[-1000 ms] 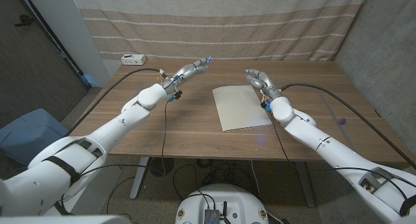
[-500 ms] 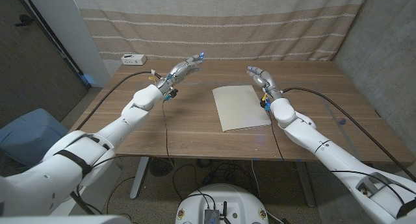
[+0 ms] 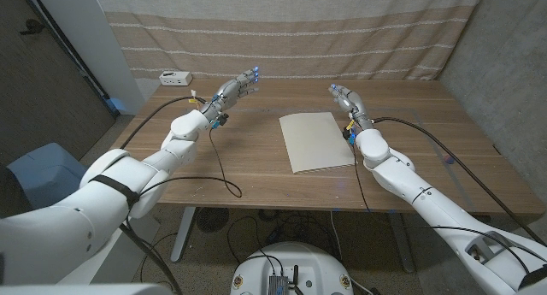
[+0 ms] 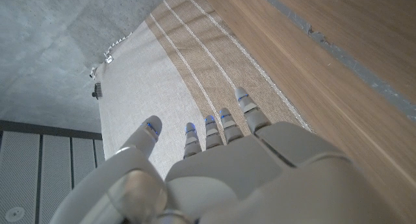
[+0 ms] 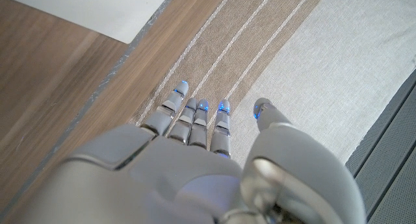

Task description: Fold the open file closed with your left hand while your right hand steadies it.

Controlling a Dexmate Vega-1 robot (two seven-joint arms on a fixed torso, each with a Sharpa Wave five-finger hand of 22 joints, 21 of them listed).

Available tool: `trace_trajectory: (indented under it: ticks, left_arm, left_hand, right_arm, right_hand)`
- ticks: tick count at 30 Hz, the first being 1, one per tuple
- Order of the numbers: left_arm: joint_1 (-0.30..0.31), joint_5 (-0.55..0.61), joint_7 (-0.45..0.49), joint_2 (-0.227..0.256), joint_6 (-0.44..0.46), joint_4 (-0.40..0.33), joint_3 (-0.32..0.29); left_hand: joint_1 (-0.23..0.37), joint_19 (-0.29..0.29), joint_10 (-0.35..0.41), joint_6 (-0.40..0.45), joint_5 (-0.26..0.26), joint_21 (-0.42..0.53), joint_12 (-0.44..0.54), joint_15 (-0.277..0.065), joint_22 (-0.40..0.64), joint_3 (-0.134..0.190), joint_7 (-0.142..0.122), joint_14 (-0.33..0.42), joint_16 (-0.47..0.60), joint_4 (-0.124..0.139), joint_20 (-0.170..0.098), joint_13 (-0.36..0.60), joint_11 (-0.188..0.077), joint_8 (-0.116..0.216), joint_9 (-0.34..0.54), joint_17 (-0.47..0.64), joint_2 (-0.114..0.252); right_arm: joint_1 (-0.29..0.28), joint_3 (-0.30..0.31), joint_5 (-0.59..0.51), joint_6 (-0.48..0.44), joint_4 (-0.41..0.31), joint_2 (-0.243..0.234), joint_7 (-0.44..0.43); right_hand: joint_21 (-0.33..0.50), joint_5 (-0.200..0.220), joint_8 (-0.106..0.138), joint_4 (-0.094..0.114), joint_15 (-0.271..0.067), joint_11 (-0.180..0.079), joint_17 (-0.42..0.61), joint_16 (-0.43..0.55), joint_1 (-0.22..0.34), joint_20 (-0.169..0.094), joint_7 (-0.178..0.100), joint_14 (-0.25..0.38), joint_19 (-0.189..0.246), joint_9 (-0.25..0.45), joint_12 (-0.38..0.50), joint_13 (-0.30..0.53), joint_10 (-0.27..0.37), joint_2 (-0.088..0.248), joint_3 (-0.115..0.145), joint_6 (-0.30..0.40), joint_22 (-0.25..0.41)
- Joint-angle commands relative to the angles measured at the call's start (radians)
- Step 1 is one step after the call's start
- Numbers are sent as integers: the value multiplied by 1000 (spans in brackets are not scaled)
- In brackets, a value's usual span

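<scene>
The file (image 3: 317, 141) lies closed and flat on the wooden table (image 3: 214, 171), a pale cream rectangle right of the middle; one corner of it also shows in the right wrist view (image 5: 104, 10). My left hand (image 3: 235, 87) hovers above the table's far left part, well away from the file, fingers spread and holding nothing (image 4: 214, 152). My right hand (image 3: 346, 101) is raised just beyond the file's far right corner, fingers extended and apart, holding nothing (image 5: 195, 152).
A small white box (image 3: 175, 77) sits at the table's far left corner. A striped beige curtain (image 3: 282, 30) hangs behind the table. A black cable (image 3: 224, 171) trails from the left arm across the table's near left part.
My left hand has swung further left and back, away from the file. My right hand has shifted slightly right and back. The file has not moved.
</scene>
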Motion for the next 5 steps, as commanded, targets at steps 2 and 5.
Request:
trace_trajectory:
  ticks: [2,5]
  left_arm:
    - [-4,-88,-9,-73,46,66,-90]
    - [3,-96,5,-87,46,65,-104]
  left_hand:
    - [8,11,17,18,2,8,6,5,2,9,-3,15,9,-1,-3,0,4,8,0,3,19]
    - [9,13,20,18,2,8,6,6,2,10,-2,16,8,-2,0,0,4,7,0,3,20]
  right_arm:
    - [-29,16,11,22,-22,19,-57]
    - [-34,14,9,36,-19,23,-61]
  right_hand:
    - [8,-3,6,-2,4,3,2,4,-11,5,9,13,10,4,7,0,16,2,-8,4,3]
    - [8,-3,6,-3,5,4,1,4,-12,5,11,15,11,3,6,0,16,1,-9,5,3]
